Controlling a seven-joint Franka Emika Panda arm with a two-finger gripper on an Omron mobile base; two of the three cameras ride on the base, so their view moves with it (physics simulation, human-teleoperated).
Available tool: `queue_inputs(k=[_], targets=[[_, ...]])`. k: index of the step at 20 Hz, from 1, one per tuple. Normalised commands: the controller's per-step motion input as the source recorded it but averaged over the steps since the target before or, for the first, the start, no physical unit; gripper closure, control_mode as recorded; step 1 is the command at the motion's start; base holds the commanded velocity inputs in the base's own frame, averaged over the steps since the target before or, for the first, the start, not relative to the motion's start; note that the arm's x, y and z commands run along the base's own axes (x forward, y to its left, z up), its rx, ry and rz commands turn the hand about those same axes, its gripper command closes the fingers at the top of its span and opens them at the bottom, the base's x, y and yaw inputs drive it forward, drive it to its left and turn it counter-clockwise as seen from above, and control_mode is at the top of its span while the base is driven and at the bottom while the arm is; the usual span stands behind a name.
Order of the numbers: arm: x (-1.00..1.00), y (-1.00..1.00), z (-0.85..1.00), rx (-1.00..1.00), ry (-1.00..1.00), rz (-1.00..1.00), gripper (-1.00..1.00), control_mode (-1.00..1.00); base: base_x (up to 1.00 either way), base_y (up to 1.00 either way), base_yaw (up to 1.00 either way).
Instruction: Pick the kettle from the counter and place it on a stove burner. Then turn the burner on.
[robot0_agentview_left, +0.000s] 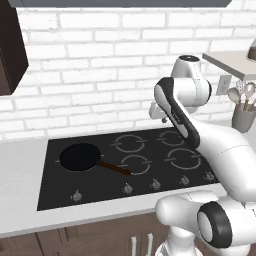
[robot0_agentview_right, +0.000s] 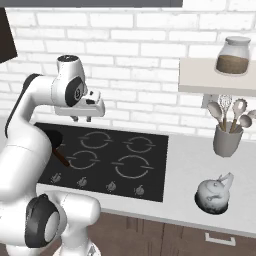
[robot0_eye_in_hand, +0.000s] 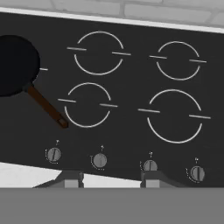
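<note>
Right base view puts the kettle (robot0_agentview_right: 214, 195) on the pale counter (robot0_agentview_right: 187, 160), well off to the right of the black cooktop (robot0_agentview_right: 150, 175) and near the front edge. The hand (robot0_agentview_right: 82, 116) hangs above the back left part of the cooktop, so the kettle lies far to its right and nearer the robot; the coming move, as I judge it, is a long swing rightward and down. The kettle's spout points up and to the right, and its thin arched handle seems to run the same way, though it is too small to be sure.

Hand view looks straight down on the glass; the two dark fingertips (robot0_eye_in_hand: 70, 178) stand well apart, with nothing between them, so the hand is wide and empty.

Counts: one kettle; one frying pan (robot0_eye_in_hand: 15, 65), sitting on the far left of the cooktop; four ringed burners, the large front right burner (robot0_eye_in_hand: 175, 116) being nearest the kettle; five knobs (robot0_eye_in_hand: 99, 160) along the front. A cup of utensils (robot0_agentview_right: 227, 137) stands behind the kettle, a jar (robot0_agentview_right: 233, 56) on the shelf (robot0_agentview_right: 200, 82) above.
</note>
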Motion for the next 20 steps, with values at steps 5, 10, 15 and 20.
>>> queue_inputs(k=[5,10,15,20], targets=[[-0.3,-0.17,-0.05,0.0,-0.04,-0.02,-1.0,-1.0,0.0,0.0,0.0],[-0.58,-0.47,-0.24,0.0,-0.1,-0.12,-1.0,-1.0,0.0,0.0,0.0],[-0.58,-0.71,-0.37,0.0,-0.18,-0.11,-1.0,-1.0,0.0,0.0,0.0],[-0.39,-0.78,-0.38,0.0,-0.2,-0.16,-1.0,-1.0,0.0,0.0,0.0]])
